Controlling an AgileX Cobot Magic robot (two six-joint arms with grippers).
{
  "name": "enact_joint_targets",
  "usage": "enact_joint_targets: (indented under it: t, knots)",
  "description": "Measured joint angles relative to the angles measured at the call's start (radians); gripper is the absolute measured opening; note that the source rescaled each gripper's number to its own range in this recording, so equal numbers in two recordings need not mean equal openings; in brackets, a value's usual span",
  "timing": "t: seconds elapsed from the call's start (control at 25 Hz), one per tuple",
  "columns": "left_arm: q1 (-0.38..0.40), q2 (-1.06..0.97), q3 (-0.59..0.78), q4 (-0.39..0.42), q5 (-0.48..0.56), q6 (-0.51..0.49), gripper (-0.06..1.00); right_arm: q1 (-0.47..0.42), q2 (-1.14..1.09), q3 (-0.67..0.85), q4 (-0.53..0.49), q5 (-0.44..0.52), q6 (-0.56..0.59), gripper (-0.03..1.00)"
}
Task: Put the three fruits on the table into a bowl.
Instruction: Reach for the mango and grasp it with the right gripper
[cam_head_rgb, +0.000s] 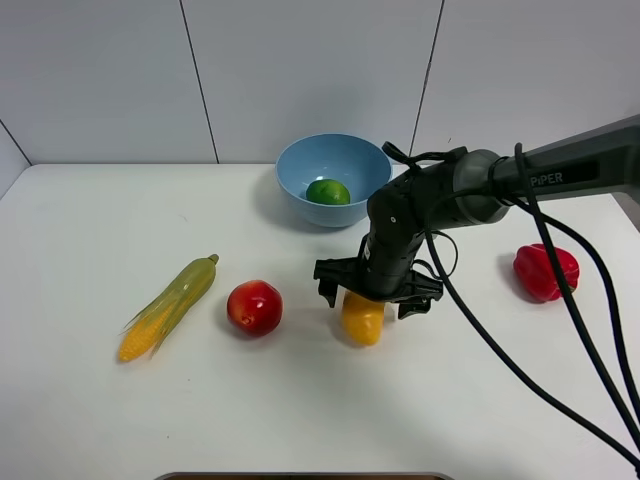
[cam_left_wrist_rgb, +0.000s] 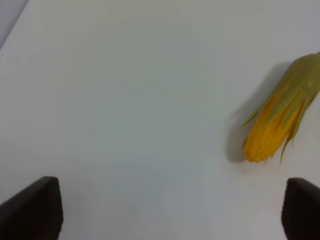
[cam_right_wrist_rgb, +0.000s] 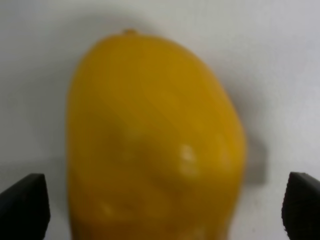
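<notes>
Right claw (cam_head_rgb: 367, 300) straddles mango (cam_head_rgb: 362, 322), gaps either side.

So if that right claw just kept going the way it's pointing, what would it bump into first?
The yellow mango. The right gripper points down, open, and the fruit fills its wrist view between the two fingertips. How close it is I can't tell, but nothing lies between.
</notes>
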Motion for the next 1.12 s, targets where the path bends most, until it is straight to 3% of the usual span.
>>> enact_joint_targets:
  t: [0.96, 1.04, 1.12]
  knots:
    - [0.0, 0.0, 0.0, 0.0, 0.0, 0.001, 0.7, -0.008, 0.029, 0.0, 0.008, -0.016, -0.024, 0.99]
    - [0.0, 0.0, 0.0, 0.0, 0.0, 0.001, 0.7, -0.008, 0.029, 0.0, 0.008, -0.018, -0.024, 0.91]
    - [0.0, 0.0, 0.0, 0.0, 0.0, 0.001, 0.7, -0.008, 0.029, 0.0, 0.007, -0.018, -0.024, 0.72]
